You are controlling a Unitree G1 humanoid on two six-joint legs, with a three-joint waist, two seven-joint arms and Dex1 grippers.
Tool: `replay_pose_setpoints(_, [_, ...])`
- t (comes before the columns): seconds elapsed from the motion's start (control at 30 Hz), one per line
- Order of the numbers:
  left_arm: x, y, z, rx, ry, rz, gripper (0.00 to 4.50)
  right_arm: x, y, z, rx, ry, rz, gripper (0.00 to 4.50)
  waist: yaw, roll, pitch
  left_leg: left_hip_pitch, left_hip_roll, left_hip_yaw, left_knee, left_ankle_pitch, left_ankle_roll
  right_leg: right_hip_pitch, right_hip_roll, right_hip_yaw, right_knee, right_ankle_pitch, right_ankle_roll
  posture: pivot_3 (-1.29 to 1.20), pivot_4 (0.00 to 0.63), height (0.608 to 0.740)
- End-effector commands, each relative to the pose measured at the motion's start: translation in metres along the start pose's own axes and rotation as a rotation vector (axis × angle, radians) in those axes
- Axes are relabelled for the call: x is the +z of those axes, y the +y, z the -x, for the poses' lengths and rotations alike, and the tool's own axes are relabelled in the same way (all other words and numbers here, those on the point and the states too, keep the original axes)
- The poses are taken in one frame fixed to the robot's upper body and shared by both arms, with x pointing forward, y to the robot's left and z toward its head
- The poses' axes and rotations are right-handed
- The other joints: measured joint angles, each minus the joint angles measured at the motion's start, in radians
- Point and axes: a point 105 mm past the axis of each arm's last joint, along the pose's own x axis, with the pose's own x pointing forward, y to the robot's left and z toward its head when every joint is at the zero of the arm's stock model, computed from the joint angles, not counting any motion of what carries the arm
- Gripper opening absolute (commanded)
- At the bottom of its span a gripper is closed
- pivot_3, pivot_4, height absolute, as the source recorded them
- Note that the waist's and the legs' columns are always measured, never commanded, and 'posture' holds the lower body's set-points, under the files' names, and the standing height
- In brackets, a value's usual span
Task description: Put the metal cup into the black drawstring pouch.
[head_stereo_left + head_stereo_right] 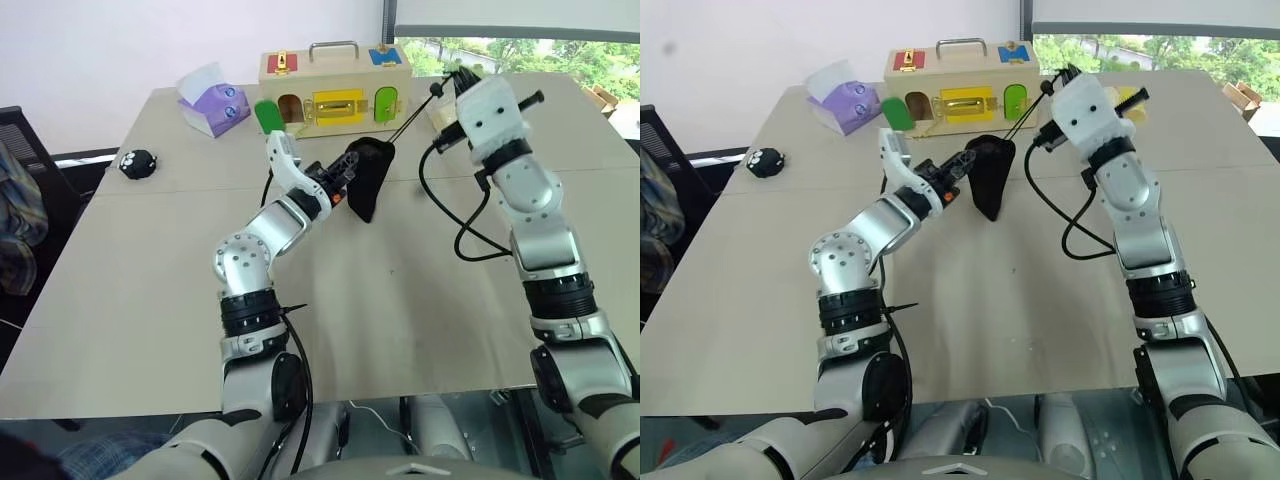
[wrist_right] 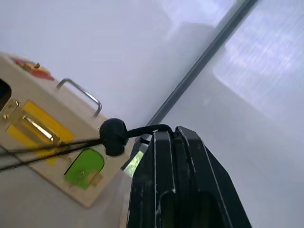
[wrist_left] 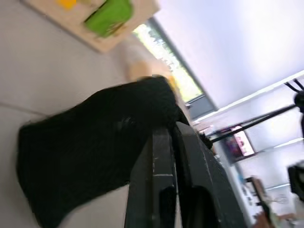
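The black drawstring pouch hangs just above the table's middle, its mouth turned up toward the right. My left gripper is shut on the pouch's mouth edge; in the left wrist view its fingers lie together against the black fabric. My right gripper is raised to the right, shut on the pouch's thin cord, which runs taut from the pouch up to it. The cord's round toggle sits right beside the right fingertips. The metal cup is hidden.
A wooden lock box with coloured doors stands at the table's far side, close behind the pouch. A purple tissue box is at the far left, and a small black round toy lies near the left edge. The table spreads bare in front.
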Motion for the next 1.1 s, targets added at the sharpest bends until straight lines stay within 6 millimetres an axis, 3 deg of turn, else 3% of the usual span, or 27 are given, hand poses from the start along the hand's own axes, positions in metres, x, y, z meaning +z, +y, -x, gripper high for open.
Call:
replay_pose_setpoints(0.03, [0.004, -0.035, 0.002, -0.137, 0.014, -0.275, 2.08, 0.038, -0.001, -0.006, 0.052, -0.148, 0.005, 0.00, 0.000, 0.000, 0.000, 0.000, 0.000, 0.000, 0.000, 0.000, 0.000, 0.000, 0.000, 0.000, 0.000, 0.000, 0.000, 0.00, 0.150, 0.710])
replay_pose_setpoints(0.2, [0.014, -0.044, -0.003, -0.178, -0.018, -0.539, 2.08, 0.061, 0.027, -0.003, 0.222, -0.253, -0.009, 0.00, -0.001, 0.000, 0.000, 0.001, 0.000, 0.001, -0.001, 0.000, 0.000, 0.001, 0.001, 0.001, 0.000, 0.000, 0.000, 0.00, 0.150, 0.710])
replay_pose_setpoints(0.37, [0.025, -0.052, -0.011, -0.206, -0.067, -0.683, 2.08, 0.065, 0.040, 0.003, 0.303, -0.271, -0.003, 0.00, 0.003, 0.000, 0.000, 0.000, 0.000, -0.001, -0.001, 0.000, 0.000, 0.000, 0.001, -0.001, -0.001, 0.000, 0.000, 0.00, 0.150, 0.710])
replay_pose_setpoints(0.53, [0.030, -0.059, -0.016, -0.237, -0.097, -0.699, 2.08, 0.066, 0.044, 0.006, 0.331, -0.272, 0.003, 0.00, 0.002, 0.000, 0.000, 0.001, 0.000, -0.001, -0.002, 0.000, 0.000, 0.000, 0.000, -0.001, -0.001, 0.000, 0.000, 0.00, 0.150, 0.710])
replay_pose_setpoints(0.73, [0.019, -0.067, -0.015, -0.292, -0.051, -0.739, 2.08, 0.066, 0.047, 0.005, 0.347, -0.270, 0.008, 0.00, 0.002, 0.000, 0.000, 0.001, 0.000, -0.001, -0.003, 0.000, 0.000, 0.000, 0.000, -0.001, -0.001, 0.000, 0.000, 0.00, 0.150, 0.710])
replay_pose_setpoints(1.1, [0.021, -0.058, -0.010, -0.278, -0.007, -0.840, 2.08, 0.059, 0.041, 0.003, 0.310, -0.241, 0.014, 0.00, 0.001, 0.000, 0.000, 0.001, 0.000, -0.001, -0.003, 0.000, 0.000, 0.000, 0.000, 0.000, -0.001, 0.000, 0.000, 0.00, 0.150, 0.710])
